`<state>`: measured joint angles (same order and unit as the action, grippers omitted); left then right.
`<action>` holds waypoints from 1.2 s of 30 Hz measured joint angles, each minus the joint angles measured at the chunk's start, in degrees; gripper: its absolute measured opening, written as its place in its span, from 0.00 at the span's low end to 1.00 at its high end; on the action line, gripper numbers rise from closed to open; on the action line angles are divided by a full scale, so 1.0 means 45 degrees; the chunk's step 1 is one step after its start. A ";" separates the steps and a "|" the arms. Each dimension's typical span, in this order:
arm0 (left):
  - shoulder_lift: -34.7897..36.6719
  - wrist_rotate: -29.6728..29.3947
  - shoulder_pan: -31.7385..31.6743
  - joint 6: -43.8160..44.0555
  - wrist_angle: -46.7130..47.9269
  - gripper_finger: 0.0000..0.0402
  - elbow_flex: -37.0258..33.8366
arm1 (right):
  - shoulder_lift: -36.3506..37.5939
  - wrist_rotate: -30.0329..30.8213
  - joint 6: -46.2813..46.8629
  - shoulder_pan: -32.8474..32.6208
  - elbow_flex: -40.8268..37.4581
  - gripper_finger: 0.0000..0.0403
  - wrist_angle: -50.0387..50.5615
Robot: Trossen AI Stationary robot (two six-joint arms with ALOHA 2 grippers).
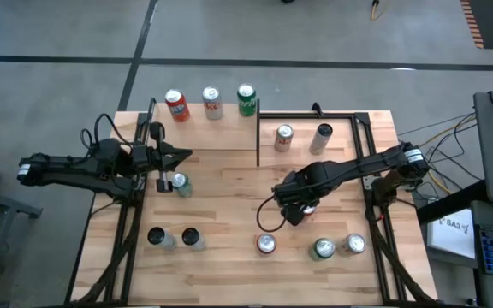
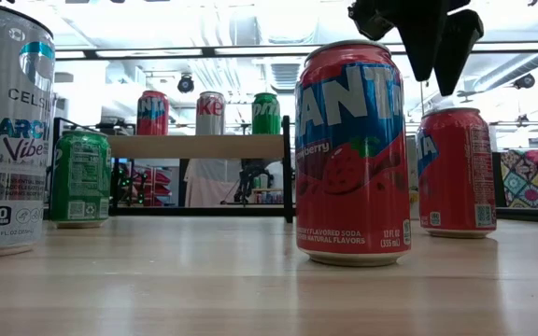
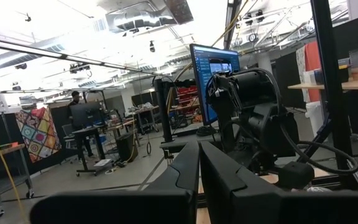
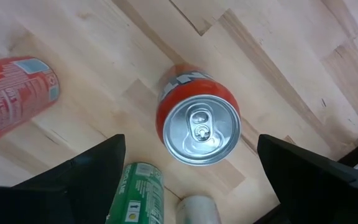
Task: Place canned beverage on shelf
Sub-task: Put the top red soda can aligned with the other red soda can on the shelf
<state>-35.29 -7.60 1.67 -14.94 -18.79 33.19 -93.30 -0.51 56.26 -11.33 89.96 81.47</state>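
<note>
Overhead, right gripper [image 4: 191, 180] open above red can [image 4: 197, 118] | low: label only

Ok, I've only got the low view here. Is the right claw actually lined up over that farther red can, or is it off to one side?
Observer: It's lined up. The right wrist view looks straight down on the red can, and its top sits centred between the fingers of the right claw, which is open and not touching it.
Operator: And the left arm? I can't find it.
Observer: In the high view the left claw is shut and holding nothing, waiting over the left side of the table.
</note>
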 joint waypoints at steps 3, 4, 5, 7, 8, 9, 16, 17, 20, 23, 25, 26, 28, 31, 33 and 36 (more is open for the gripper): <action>0.0000 0.0001 0.0000 0.0000 0.0000 0.00 0.0000 | 0.0000 -0.0002 -0.0169 0.0026 -0.0175 0.88 -0.0029; 0.0000 0.0000 0.0000 0.0000 0.0000 0.00 0.0000 | 0.0000 -0.0032 -0.0189 0.0029 -0.0242 0.88 -0.0050; 0.0000 0.0000 0.0000 0.0000 -0.0005 0.00 0.0000 | 0.0000 -0.0084 -0.0213 0.0035 -0.0313 0.88 -0.0077; 0.0003 0.0000 0.0000 0.0000 -0.0001 0.00 0.0000 | 0.0000 -0.0140 -0.0345 0.0058 -0.0466 0.88 -0.0265; 0.0000 0.0000 0.0000 0.0000 -0.0005 0.00 0.0000 | 0.0000 -0.0183 -0.0407 0.0074 -0.0534 0.88 -0.0327; 0.0000 0.0000 -0.0002 0.0000 0.0000 0.00 0.0000 | 0.0000 -0.0194 -0.0430 0.0091 -0.0602 0.88 -0.0344; 0.0000 0.0000 0.0000 0.0000 -0.0003 0.00 0.0000 | 0.0000 -0.0176 -0.0696 0.0209 -0.1062 0.88 -0.0750; 0.0002 0.0000 -0.0005 0.0000 -0.0005 0.00 0.0000 | 0.0001 -0.0186 -0.0717 0.0230 -0.1168 0.88 -0.0809; 0.0000 -0.0005 0.0000 0.0000 0.0000 0.00 0.0000 | 0.0001 -0.0223 -0.0739 0.0257 -0.1460 0.88 -0.1024; 0.0005 -0.0005 0.0000 0.0000 0.0000 0.00 0.0000 | 0.0005 -0.0233 -0.0740 0.0277 -0.1635 0.88 -0.1069; 0.0003 -0.0005 -0.0004 0.0000 -0.0005 0.00 0.0000 | 0.0005 -0.0233 -0.0742 0.0278 -0.1755 0.88 -0.1259; 0.0003 -0.0005 -0.0003 0.0000 -0.0002 0.00 0.0000 | 0.0005 -0.0230 -0.0740 0.0278 -0.1789 0.88 -0.1332; 0.0005 -0.0005 -0.0004 0.0000 -0.0004 0.00 0.0000 | 0.0005 -0.0228 -0.0740 0.0277 -0.1893 0.88 -0.1388; 0.0005 -0.0005 0.0000 0.0000 0.0000 0.00 0.0000 | 0.0010 -0.0225 -0.0735 0.0280 -0.2208 0.88 -0.1714; 0.0005 -0.0005 -0.0005 0.0000 0.0000 0.00 0.0000 | 0.0010 -0.0226 -0.0735 0.0278 -0.2454 0.88 -0.1840; 0.0005 -0.0005 -0.0002 0.0000 -0.0005 0.00 0.0000 | 0.0015 -0.0223 -0.0740 0.0277 -0.2956 0.88 -0.2403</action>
<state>-35.27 -7.62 1.66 -14.94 -18.81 33.19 -93.23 -1.52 52.93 -10.09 76.66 70.66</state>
